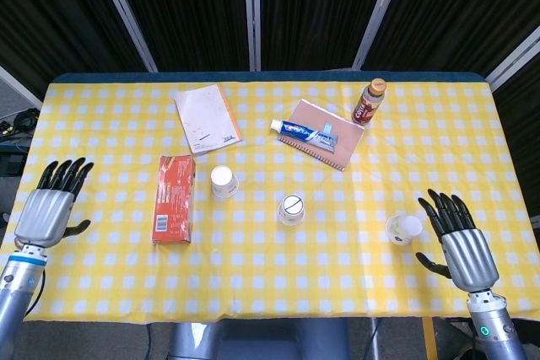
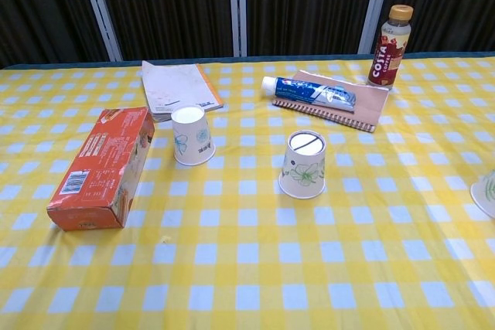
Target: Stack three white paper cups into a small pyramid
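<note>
Three white paper cups stand upside down and apart on the yellow checked table. One cup (image 1: 223, 181) (image 2: 192, 136) is beside the orange box, a second cup (image 1: 290, 209) (image 2: 303, 164) is at the middle, and the third cup (image 1: 403, 228) (image 2: 486, 192) is at the right, cut off by the edge of the chest view. My right hand (image 1: 460, 242) is open, fingers spread, just right of the third cup and apart from it. At the table's left edge my left hand (image 1: 52, 206) is open and holds nothing. Neither hand shows in the chest view.
An orange box (image 1: 173, 197) lies left of the cups. A notepad (image 1: 207, 118), a notebook (image 1: 325, 136) with a toothpaste tube (image 1: 303, 133) on it and a brown drink bottle (image 1: 368, 102) sit at the back of the table (image 1: 270, 280).
</note>
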You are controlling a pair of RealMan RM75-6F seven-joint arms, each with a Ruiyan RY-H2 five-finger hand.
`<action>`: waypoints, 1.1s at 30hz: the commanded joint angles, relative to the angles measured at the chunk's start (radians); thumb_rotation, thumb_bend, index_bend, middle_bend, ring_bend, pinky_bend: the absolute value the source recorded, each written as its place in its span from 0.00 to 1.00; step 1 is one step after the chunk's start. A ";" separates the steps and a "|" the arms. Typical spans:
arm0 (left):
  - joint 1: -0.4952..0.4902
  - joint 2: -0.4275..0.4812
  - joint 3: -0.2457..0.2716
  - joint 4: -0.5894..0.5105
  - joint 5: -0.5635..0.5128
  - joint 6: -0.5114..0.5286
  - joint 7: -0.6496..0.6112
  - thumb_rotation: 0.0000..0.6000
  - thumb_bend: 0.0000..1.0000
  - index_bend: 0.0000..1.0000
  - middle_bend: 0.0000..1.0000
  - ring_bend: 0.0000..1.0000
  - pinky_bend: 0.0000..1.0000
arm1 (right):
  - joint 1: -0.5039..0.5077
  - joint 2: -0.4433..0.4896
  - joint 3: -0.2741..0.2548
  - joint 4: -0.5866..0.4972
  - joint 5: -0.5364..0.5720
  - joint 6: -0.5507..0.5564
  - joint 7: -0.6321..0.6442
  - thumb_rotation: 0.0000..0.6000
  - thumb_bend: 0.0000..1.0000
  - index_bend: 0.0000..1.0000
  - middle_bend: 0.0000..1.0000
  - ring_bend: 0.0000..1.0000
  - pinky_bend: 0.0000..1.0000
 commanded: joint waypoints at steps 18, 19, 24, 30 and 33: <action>-0.373 -0.087 -0.101 -0.068 -0.329 -0.403 0.305 1.00 0.42 0.10 0.00 0.00 0.00 | 0.002 0.046 0.000 -0.012 0.006 0.000 0.126 1.00 0.04 0.04 0.00 0.00 0.00; -0.387 -0.094 -0.100 -0.068 -0.350 -0.410 0.320 1.00 0.42 0.11 0.00 0.00 0.00 | 0.002 0.048 0.001 -0.012 0.007 0.001 0.131 1.00 0.04 0.04 0.00 0.00 0.00; -0.455 -0.144 -0.088 -0.055 -0.457 -0.400 0.422 1.00 0.42 0.18 0.00 0.00 0.00 | -0.002 0.059 0.000 -0.016 0.003 0.012 0.160 1.00 0.04 0.04 0.00 0.00 0.00; -0.514 -0.198 -0.081 -0.030 -0.551 -0.364 0.500 1.00 0.42 0.18 0.00 0.00 0.00 | -0.003 0.066 -0.002 -0.018 0.000 0.013 0.180 1.00 0.04 0.04 0.00 0.00 0.00; -0.542 -0.219 -0.082 -0.016 -0.598 -0.357 0.523 1.00 0.42 0.13 0.00 0.00 0.00 | -0.003 0.069 -0.003 -0.018 0.000 0.013 0.188 1.00 0.04 0.04 0.00 0.00 0.00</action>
